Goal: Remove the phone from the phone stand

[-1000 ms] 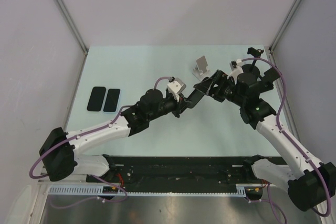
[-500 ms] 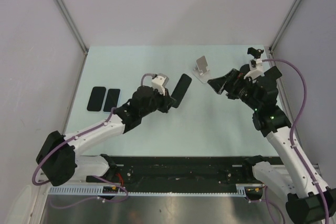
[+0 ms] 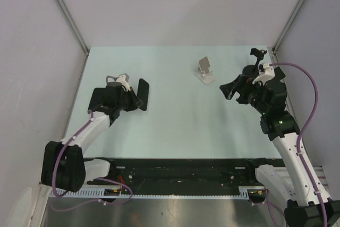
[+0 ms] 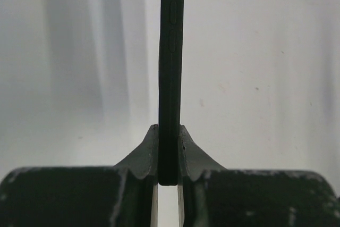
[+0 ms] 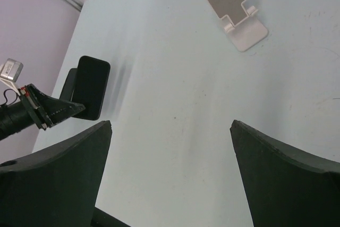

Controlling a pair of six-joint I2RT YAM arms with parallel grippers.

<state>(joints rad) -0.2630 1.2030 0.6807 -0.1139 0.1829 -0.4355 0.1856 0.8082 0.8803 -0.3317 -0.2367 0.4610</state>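
1. The phone [image 3: 142, 94] is off the phone stand [image 3: 204, 69]. It sits well to the stand's left and a little nearer the arm bases, held on edge over the tabletop [image 3: 175, 126] (whether its lower edge touches the surface I cannot tell).
2. The left gripper [image 3: 134, 99] pinches the phone across its thickness. The left wrist view shows both fingers flat against its two faces, with the button edge toward the camera.
3. The stand is empty and upright. The right gripper [image 3: 231, 90], to the stand's right and apart from it, is spread wide and holds nothing.
4. I judge the lift-off done and the set-down in hand. The next move calls for lowering and tilting the phone flat, well left of the stand, before letting go, since on edge it would likely topple.
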